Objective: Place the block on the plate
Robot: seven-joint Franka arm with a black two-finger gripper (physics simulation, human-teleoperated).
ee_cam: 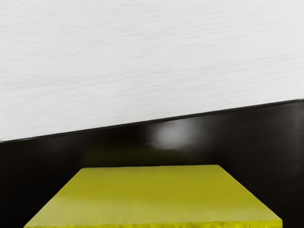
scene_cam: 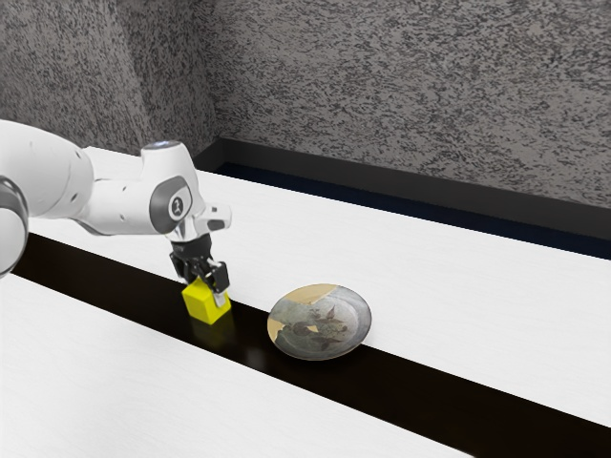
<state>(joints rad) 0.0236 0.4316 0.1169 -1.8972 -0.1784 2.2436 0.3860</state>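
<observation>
The yellow block (scene_cam: 203, 301) is over the dark strip at the exterior view's left, with my gripper (scene_cam: 207, 287) shut on it from above. A grey fingertip lies against the block's side; the opposite fingertip is hidden. I cannot tell whether the block touches the strip. In the wrist view the block (ee_cam: 152, 197) spans much of the lower edge, squarely in line with my hand. The plate (scene_cam: 320, 322), round with a grey and tan pattern, lies apart from the block toward the exterior view's right.
A glossy dark strip (scene_cam: 420, 386) crosses the white table (scene_cam: 477, 296) and runs partly under the plate. Behind the table stand a dark ledge (scene_cam: 401, 184) and a speckled grey wall (scene_cam: 410, 86).
</observation>
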